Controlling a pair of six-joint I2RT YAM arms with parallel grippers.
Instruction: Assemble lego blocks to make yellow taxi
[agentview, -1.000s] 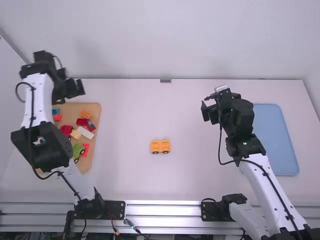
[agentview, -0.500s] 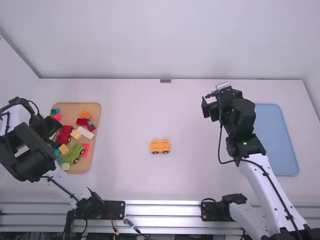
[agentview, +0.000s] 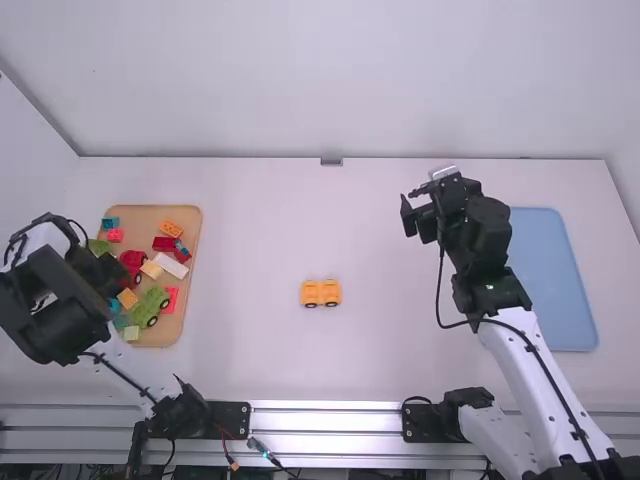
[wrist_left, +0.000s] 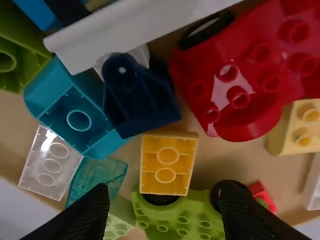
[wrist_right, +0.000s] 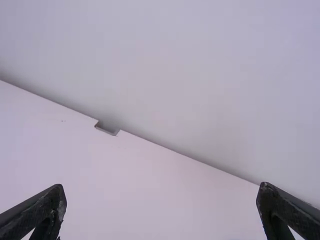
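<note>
In the high view my left gripper (agentview: 108, 278) hangs over the left side of the wooden tray (agentview: 190, 300). Open fingers of the left gripper (wrist_left: 166, 216) in the left wrist view flank a green wheeled piece, with an orange-yellow block (wrist_left: 167, 164) lying hollow side up just beyond. A yellow wheeled base (agentview: 321, 293), two orange-yellow blocks side by side, stands mid-table. My right gripper (agentview: 410, 216) is held over the table's right half, apart from every block; the right wrist view has the right gripper (wrist_right: 161, 212) open with nothing between its fingers.
Packed around the block are a red car piece (wrist_left: 245, 75), a teal block (wrist_left: 75, 117), a dark blue piece (wrist_left: 135, 100) and a pale yellow block (wrist_left: 300, 127). A blue tray (agentview: 550, 280) lies at the table's right, beside the right arm.
The left arm has swung back from beyond the tray's far end to its left side, then shifted slightly, uncovering a green piece at the tray's far left. The right arm has stayed practically still.
</note>
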